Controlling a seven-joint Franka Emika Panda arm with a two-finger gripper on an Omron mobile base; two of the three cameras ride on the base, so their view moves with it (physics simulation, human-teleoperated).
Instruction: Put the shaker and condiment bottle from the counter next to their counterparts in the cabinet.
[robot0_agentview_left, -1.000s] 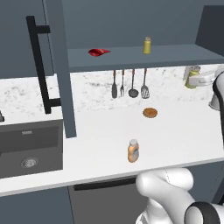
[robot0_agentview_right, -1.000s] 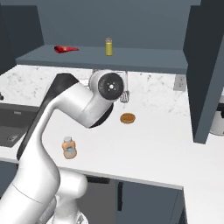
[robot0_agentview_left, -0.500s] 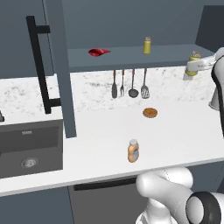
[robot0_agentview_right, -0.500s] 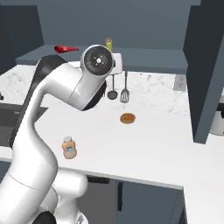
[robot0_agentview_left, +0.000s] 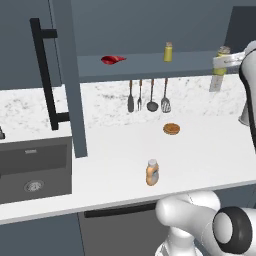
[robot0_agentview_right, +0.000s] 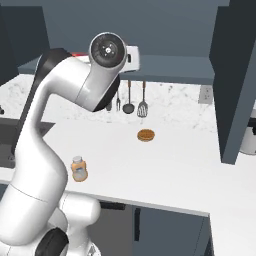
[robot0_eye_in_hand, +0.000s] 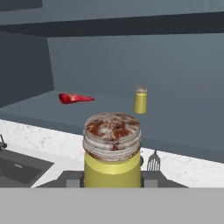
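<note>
My gripper (robot0_agentview_left: 220, 64) is shut on the yellow-green shaker (robot0_agentview_left: 222, 52) and holds it upright at shelf height, in front of the cabinet shelf (robot0_agentview_left: 145, 66). In the hand view the held shaker (robot0_eye_in_hand: 112, 151) stands close up, its speckled grey cap on top. Behind it on the shelf are the matching shaker (robot0_eye_in_hand: 140, 100) and the red flattish bottle (robot0_eye_in_hand: 75, 98). The left base view shows that matching shaker (robot0_agentview_left: 168, 51) and the red bottle (robot0_agentview_left: 113, 60) too. The orange condiment bottle (robot0_agentview_left: 152, 172) stands upright on the white counter (robot0_agentview_left: 115, 160), also seen as condiment bottle (robot0_agentview_right: 79, 168).
The open cabinet door (robot0_agentview_left: 70, 75) with its black bar handle (robot0_agentview_left: 47, 75) hangs left of the shelf. Utensils (robot0_agentview_left: 147, 97) hang on the backsplash. A round brown item (robot0_agentview_left: 171, 129) lies on the counter. The dark sink (robot0_agentview_left: 30, 165) is at the left. Another door (robot0_agentview_right: 235, 75) stands at the right.
The arm has lifted the shaker from backsplash height up to the level of the cabinet shelf. The bottle on the counter has stayed put.
</note>
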